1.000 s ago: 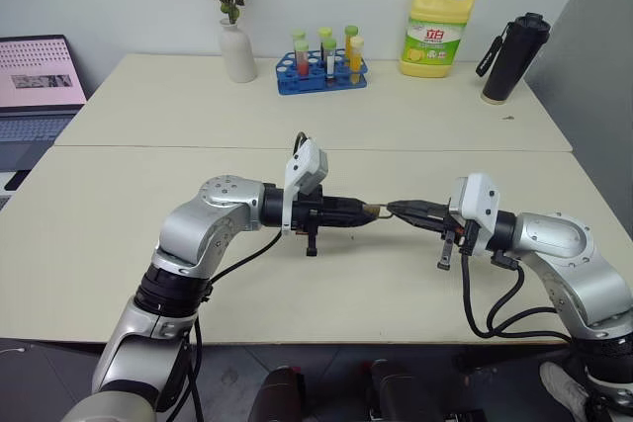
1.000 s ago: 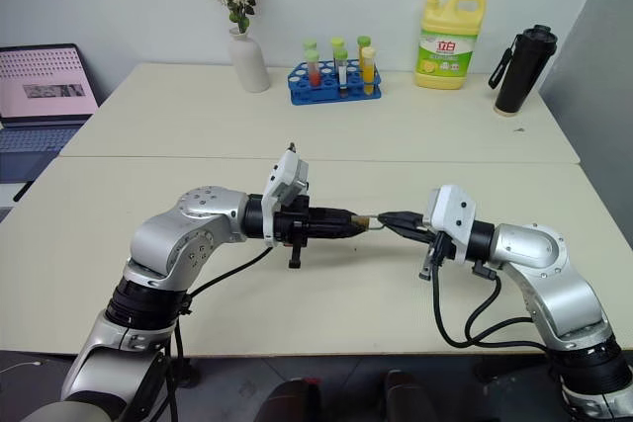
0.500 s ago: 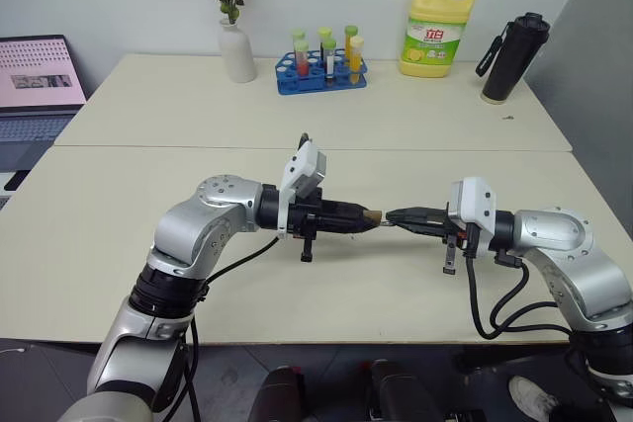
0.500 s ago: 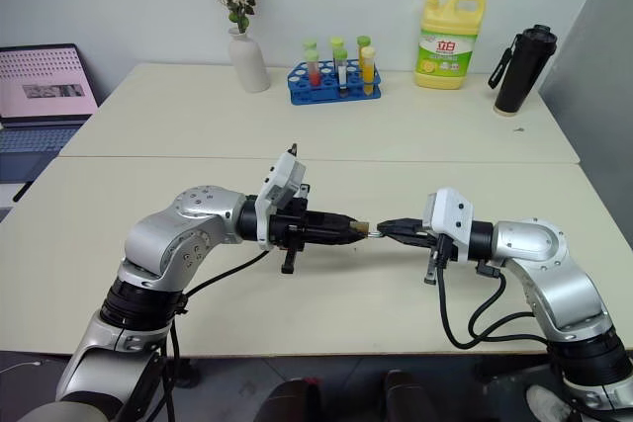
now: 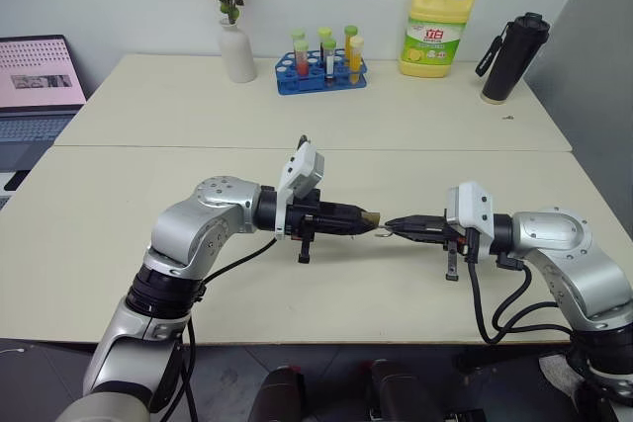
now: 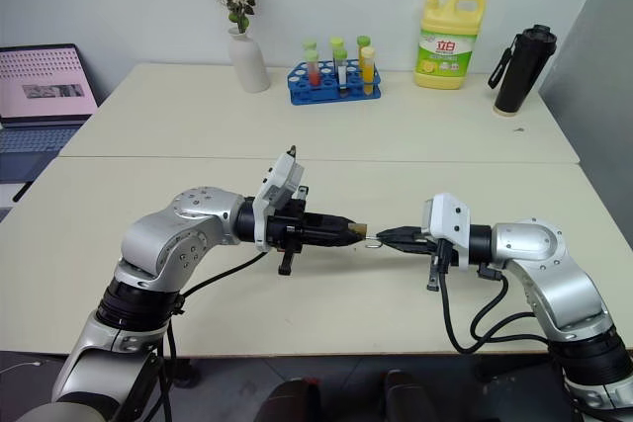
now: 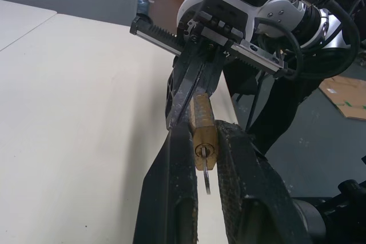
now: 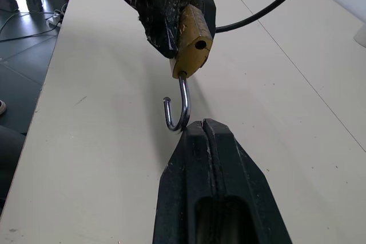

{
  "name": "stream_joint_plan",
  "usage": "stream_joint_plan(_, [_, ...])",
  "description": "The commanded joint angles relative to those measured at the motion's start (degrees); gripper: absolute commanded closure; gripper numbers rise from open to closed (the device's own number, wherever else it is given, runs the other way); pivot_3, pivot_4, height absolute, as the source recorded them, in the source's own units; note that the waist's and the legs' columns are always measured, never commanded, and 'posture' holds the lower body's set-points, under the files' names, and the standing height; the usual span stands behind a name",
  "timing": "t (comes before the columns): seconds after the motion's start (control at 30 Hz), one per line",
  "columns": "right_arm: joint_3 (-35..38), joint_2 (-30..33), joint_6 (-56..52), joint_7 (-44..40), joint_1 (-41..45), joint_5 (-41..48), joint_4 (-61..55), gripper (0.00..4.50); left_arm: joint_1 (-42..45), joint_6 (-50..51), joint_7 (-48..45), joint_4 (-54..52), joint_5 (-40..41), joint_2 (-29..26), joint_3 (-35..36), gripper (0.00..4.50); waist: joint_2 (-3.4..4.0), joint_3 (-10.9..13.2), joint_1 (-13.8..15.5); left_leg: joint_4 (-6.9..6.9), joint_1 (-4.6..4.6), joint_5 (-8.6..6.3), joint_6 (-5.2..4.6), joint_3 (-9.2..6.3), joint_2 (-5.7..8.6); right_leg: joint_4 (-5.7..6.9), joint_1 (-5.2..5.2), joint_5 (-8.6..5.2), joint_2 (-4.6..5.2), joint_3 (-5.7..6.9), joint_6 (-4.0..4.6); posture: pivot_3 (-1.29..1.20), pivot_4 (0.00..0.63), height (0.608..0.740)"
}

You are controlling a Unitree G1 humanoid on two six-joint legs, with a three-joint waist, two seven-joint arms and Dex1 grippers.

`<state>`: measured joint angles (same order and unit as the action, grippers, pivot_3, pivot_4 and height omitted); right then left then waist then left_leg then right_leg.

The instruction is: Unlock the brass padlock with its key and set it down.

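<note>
Above the near table (image 5: 119,244), the left gripper (image 7: 201,158) clamps the padlock (image 7: 203,130), its shackle (image 8: 178,110) swung open. The right gripper (image 8: 205,127) is clenched at the shackle's bend. The key (image 7: 206,176) is half hidden in the keyhole.

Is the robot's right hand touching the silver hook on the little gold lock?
Touching. In the right wrist view, the shut tips of the right gripper meet the bottom curve of the open shackle, which hangs from the brass padlock held by the left gripper.

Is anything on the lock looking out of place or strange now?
Yes: the brass padlock, clamped in the left gripper, has its shackle swung open, one end free. The key sits in its keyhole.
</note>
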<state>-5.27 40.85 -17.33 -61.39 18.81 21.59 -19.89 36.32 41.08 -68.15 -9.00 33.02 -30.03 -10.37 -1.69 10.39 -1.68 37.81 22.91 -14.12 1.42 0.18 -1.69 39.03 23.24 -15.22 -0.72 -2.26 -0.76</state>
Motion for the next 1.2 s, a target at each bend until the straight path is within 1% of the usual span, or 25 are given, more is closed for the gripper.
stream_joint_plan(0.03, [0.9,0.7,-0.1,-0.5,0.6,1.0,-1.7,4.5,0.3,-0.1,0.0,-1.9,1.3,-0.3,1.0,4.34,0.0,0.0,0.0,0.0,0.0,0.0,0.0,0.0,0.0,0.0,0.0,0.0,0.0,0.0,0.0,0.0,0.15,0.74])
stream_joint_plan(0.17, [0.9,1.4,0.9,0.0,-0.2,-0.8,-1.3,4.5,-0.1,0.4,0.5,-2.1,1.4,-0.3,1.2,4.34,0.0,0.0,0.0,0.0,0.0,0.0,0.0,0.0,-0.01,0.0,0.0,0.0,0.0,0.0,0.0,0.0,0.15,0.74])
stream_joint_plan(0.27, [1.5,2.9,1.3,-0.4,-2.4,-1.2,-1.3,4.5,-1.7,4.5,3.0,-2.4,3.3,-0.3,2.4,4.34,0.0,0.0,0.0,0.0,0.0,0.0,0.0,-0.01,-0.01,-0.01,0.0,0.0,0.0,0.0,0.0,0.0,0.15,0.74])
stream_joint_plan(0.33, [2.5,3.1,1.5,0.9,-3.6,-1.5,-1.4,4.5,-3.4,6.6,4.4,-3.2,4.0,-0.7,2.7,4.34,0.0,0.0,0.0,0.0,0.0,0.0,0.0,-0.01,-0.03,-0.02,0.0,0.0,0.0,0.0,0.0,0.0,0.15,0.74])
stream_joint_plan(0.4, [3.3,3.6,1.5,1.3,-5.0,-1.2,-1.9,4.14,-5.0,8.6,5.8,-3.9,4.9,-1.0,3.1,4.34,0.0,0.0,-0.1,-0.01,0.0,0.0,0.0,0.0,-0.04,-0.02,0.01,0.0,0.0,-0.02,0.0,0.0,0.15,0.74])
stream_joint_plan(0.43, [3.7,4.3,1.6,0.8,-6.1,-1.0,-2.5,3.93,-6.1,9.8,6.3,-4.5,5.6,-1.2,3.5,4.34,0.0,0.0,-0.1,-0.01,0.0,0.0,0.0,0.0,-0.05,-0.01,0.01,0.0,0.0,-0.02,-0.01,0.0,0.15,0.74])
stream_joint_plan(0.5, [4.4,5.6,0.7,-0.2,-8.3,0.1,-4.4,3.3,-8.0,11.8,7.9,-5.0,6.5,-1.2,4.1,4.34,0.0,0.0,0.0,-0.01,0.0,0.0,0.0,-0.03,-0.06,-0.01,0.01,0.0,0.01,0.0,-0.01,0.0,0.15,0.74])
stream_joint_plan(0.6, [4.5,5.9,-2.0,0.6,-10.9,2.5,-9.0,2.14,-11.5,12.6,13.6,-2.6,4.1,0.6,3.6,4.34,0.0,0.0,0.0,-0.01,-0.02,-0.01,0.0,-0.02,-0.09,-0.01,-0.01,-0.01,0.03,-0.02,-0.01,0.0,0.15,0.74])
stream_joint_plan(0.63, [4.1,5.7,-2.3,0.8,-11.0,2.6,-9.9,1.75,-12.0,12.5,14.4,-2.1,3.4,0.7,3.1,4.34,0.0,0.0,-0.1,-0.01,0.0,-0.01,0.0,-0.05,-0.09,-0.01,-0.01,-0.01,0.03,0.0,-0.01,0.0,0.15,0.74])
stream_joint_plan(0.67, [3.7,5.7,-2.5,0.8,-11.1,2.6,-10.6,1.52,-12.5,12.1,14.6,-1.8,2.9,0.7,2.5,4.34,0.0,0.0,-0.1,0.0,-0.01,-0.01,0.0,-0.04,-0.08,-0.01,0.0,-0.01,0.03,-0.02,-0.01,0.0,0.15,0.74])
stream_joint_plan(0.7, [3.4,5.8,-2.5,0.8,-11.2,2.5,-11.2,1.07,-12.9,11.7,15.1,-1.4,2.4,0.9,2.1,4.34,0.0,0.0,0.0,0.0,-0.01,0.0,0.0,-0.04,-0.07,0.0,0.0,0.01,0.02,-0.01,-0.04,0.0,0.15,0.74])
stream_joint_plan(0.73, [3.1,5.9,-2.7,0.7,-11.3,2.5,-11.8,0.78,-13.2,11.8,15.5,-1.0,2.5,1.2,2.2,4.34,0.0,0.0,0.0,0.0,-0.01,0.0,0.0,-0.06,-0.07,0.0,0.0,0.01,0.02,0.01,-0.05,0.0,0.15,0.74])
stream_joint_plan(0.8, [2.9,5.5,-3.3,1.3,-10.9,2.7,-12.4,0.06,-13.4,12.8,17.4,-0.1,3.3,2.7,3.2,4.34,0.0,0.0,0.0,0.0,-0.01,0.0,0.0,-0.07,-0.06,0.0,-0.01,0.02,0.03,0.03,-0.05,0.0,0.15,0.74])
stream_joint_plan(0.83, [2.6,5.4,-3.1,1.5,-10.6,2.2,-12.4,0.0,-13.4,13.2,17.8,0.1,3.7,3.2,3.5,4.34,0.0,0.0,0.0,0.01,0.0,0.0,0.0,-0.07,-0.06,0.0,-0.01,0.02,0.03,0.03,-0.05,0.0,0.15,0.74])
stream_joint_plan(1.03, [0.7,4.3,-3.6,3.2,-8.5,0.6,-11.0,0.0,-12.7,13.6,19.7,1.6,3.2,5.3,3.1,4.34,0.0,0.0,0.0,0.0,-0.01,-0.01,0.0,-0.05,-0.04,-0.01,-0.01,0.02,0.04,0.01,-0.06,0.0,0.15,0.74])
stream_joint_plan(1.2, [0.1,4.5,-3.0,2.6,-8.2,-0.4,-9.9,0.0,-11.8,13.7,20.1,4.4,2.9,6.4,2.4,4.34,0.0,0.0,0.0,0.0,0.0,-0.01,0.0,-0.05,-0.03,-0.02,-0.01,0.02,0.04,0.02,-0.05,0.0,0.15,0.74])
